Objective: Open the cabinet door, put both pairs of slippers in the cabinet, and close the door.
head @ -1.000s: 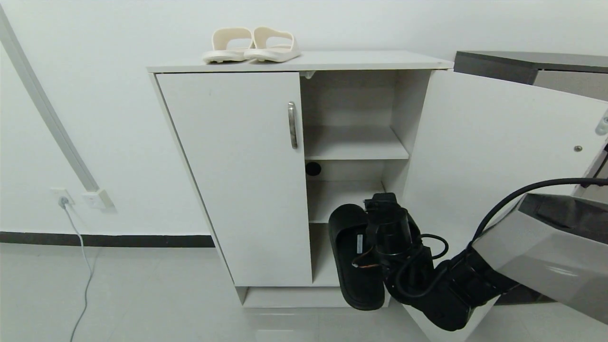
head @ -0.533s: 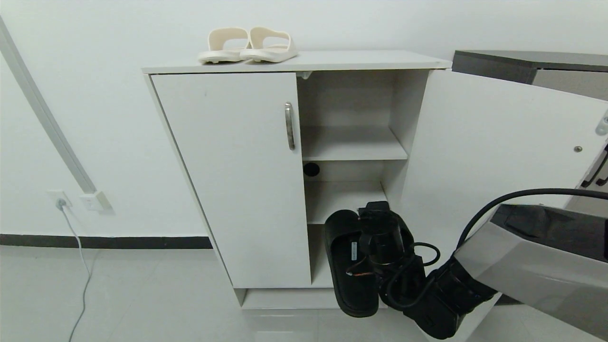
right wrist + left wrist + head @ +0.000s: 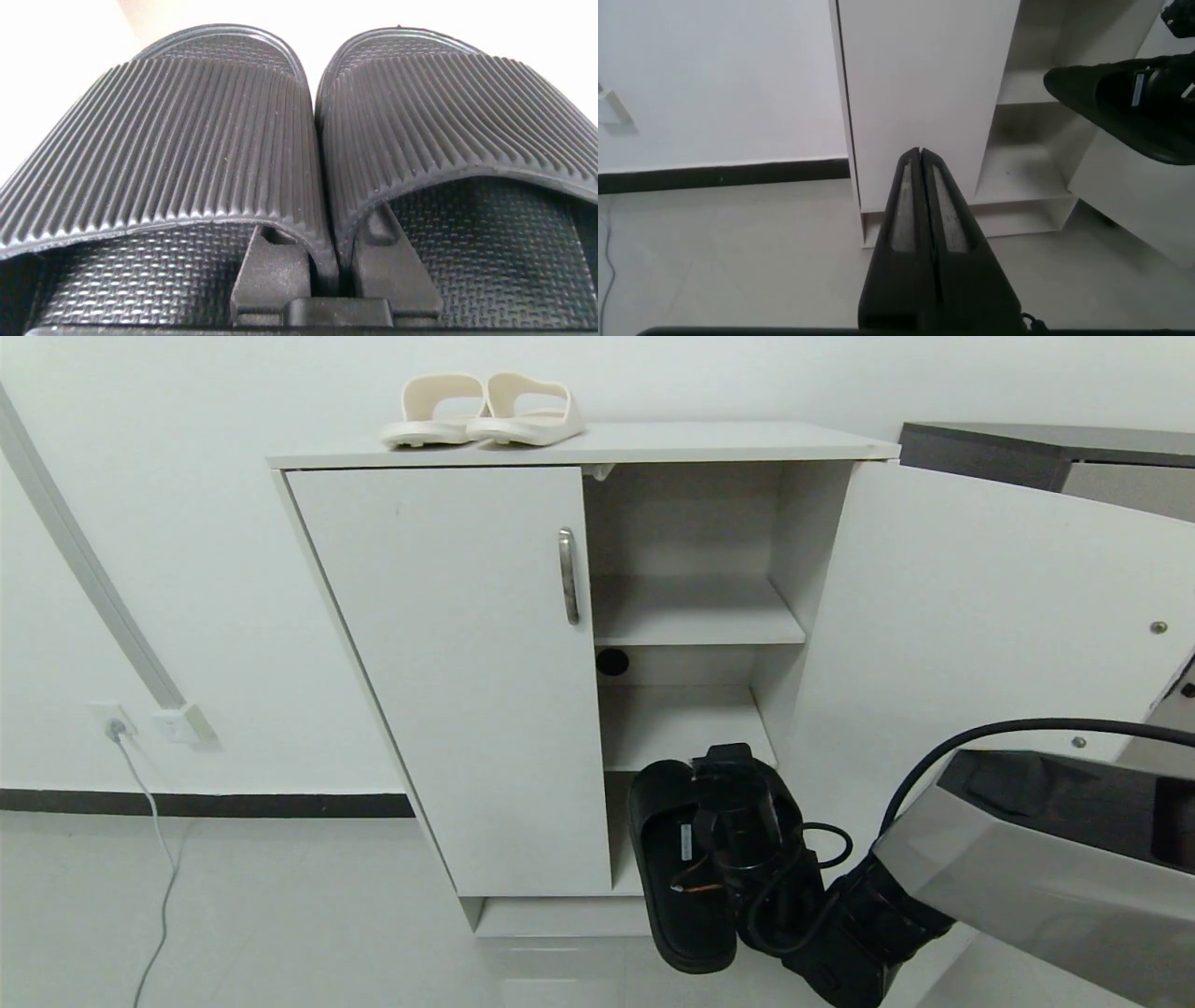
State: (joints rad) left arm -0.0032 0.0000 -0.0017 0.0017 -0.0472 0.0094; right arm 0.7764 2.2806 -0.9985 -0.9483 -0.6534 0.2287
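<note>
pairs number two: black slippers [image 3: 670,896], cream slippers [image 3: 485,427].

A white cabinet [image 3: 709,437] stands against the wall. Its left door [image 3: 448,672], with a metal handle [image 3: 568,576], is closed, and its right door [image 3: 962,635] is swung wide open, showing two bare shelves [image 3: 695,616]. A pair of cream slippers [image 3: 481,411] sits side by side on the cabinet's top. The right gripper [image 3: 728,793] holds the black slippers [image 3: 677,877] in front of the lowest opening. A cable [image 3: 154,859] hangs from a wall socket [image 3: 112,721] to the floor [image 3: 261,924].
</note>
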